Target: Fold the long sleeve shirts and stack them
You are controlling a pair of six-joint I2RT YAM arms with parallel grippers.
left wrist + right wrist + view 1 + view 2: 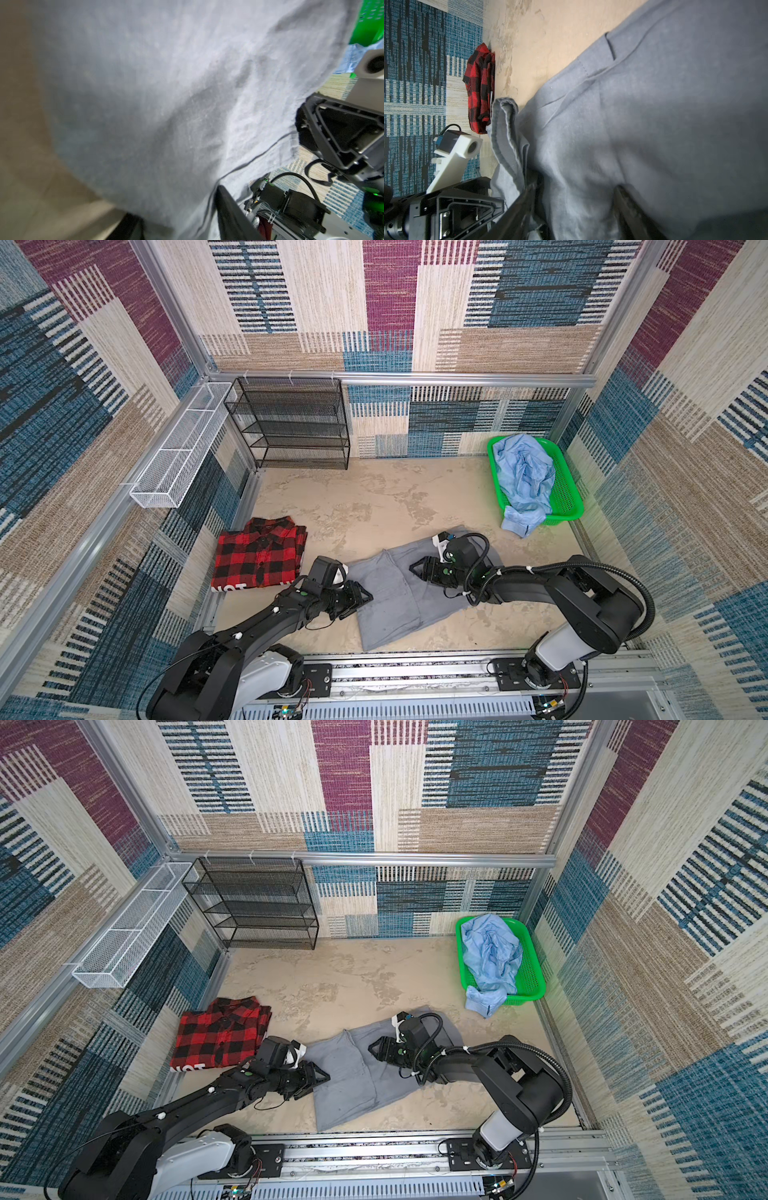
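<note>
Fabric of the grey shirt [386, 593] lies spread on the surface [374, 497] in both top views, left gripper [368, 597] at its edge, right gripper [413, 568] atop it. Left wrist view: cloth between parted jaws; I cannot tell if they grip it. Right wrist view: likewise.

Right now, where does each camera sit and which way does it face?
Top views: high over the robot's side, looking down at the table; left gripper and right gripper show, at the grey shirt.
Left wrist: low at the grey shirt's edge, facing the right gripper and green basket; own fingers show.
Right wrist: low over the grey shirt, facing the plaid shirt and left gripper; own fingers show.
Shared: both wrist views show the grey shirt and the opposite gripper.
</note>
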